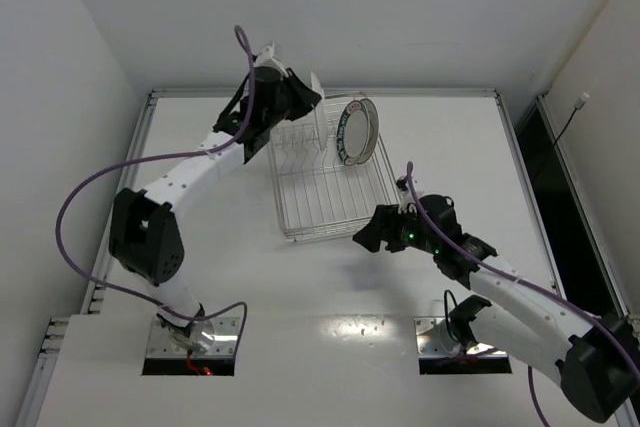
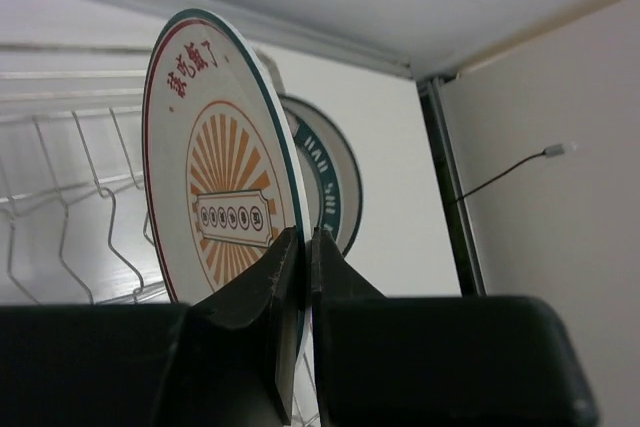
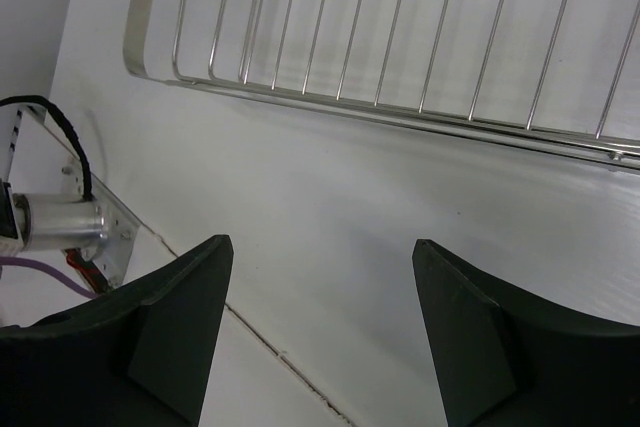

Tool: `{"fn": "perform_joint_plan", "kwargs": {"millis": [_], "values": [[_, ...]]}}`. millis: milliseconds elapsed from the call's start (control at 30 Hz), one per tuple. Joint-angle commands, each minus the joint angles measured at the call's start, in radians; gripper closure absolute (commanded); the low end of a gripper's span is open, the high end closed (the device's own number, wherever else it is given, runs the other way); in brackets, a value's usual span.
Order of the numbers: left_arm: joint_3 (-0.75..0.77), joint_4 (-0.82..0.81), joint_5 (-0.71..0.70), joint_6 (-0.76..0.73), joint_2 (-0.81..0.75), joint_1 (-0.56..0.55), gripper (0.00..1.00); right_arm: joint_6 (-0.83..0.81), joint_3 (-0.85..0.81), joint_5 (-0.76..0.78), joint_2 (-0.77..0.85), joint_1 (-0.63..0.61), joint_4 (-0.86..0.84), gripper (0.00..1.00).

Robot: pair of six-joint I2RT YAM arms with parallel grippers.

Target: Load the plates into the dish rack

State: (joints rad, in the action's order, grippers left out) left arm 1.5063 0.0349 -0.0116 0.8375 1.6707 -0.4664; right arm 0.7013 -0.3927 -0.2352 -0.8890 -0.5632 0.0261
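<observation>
Left gripper (image 2: 305,247) clamped on sunburst plate (image 2: 220,177) rim, upright at dish rack (image 1: 325,197), near far counter edge. Right gripper (image 3: 320,247) wide open, empty.

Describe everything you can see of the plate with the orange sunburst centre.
The sunburst plate is round, flat and glossy white, like glazed ceramic, with orange rays around a small banner, red characters near the top and a thin dark edge. It stands upright on edge, its lower rim pinched between the jaws of the left gripper, beside the wires of the dish rack. The teal-rimmed plate stands behind it; contact cannot be told.
</observation>
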Motion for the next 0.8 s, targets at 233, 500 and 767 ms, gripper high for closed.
{"fn": "perform_joint_plan", "kwargs": {"millis": [233, 500, 767], "values": [[0.028, -0.268, 0.099, 0.091, 0.095, -0.048, 1.00, -0.010, 0.009, -0.049, 0.013, 0.039, -0.058, 0.30], [0.052, -0.299, 0.032, 0.098, 0.081, -0.087, 1.00, -0.010, 0.028, -0.079, 0.022, 0.078, -0.077, 0.29], [0.106, -0.256, -0.014, 0.097, 0.090, -0.115, 1.00, -0.010, 0.037, -0.118, 0.013, 0.106, -0.095, 0.29]]}}
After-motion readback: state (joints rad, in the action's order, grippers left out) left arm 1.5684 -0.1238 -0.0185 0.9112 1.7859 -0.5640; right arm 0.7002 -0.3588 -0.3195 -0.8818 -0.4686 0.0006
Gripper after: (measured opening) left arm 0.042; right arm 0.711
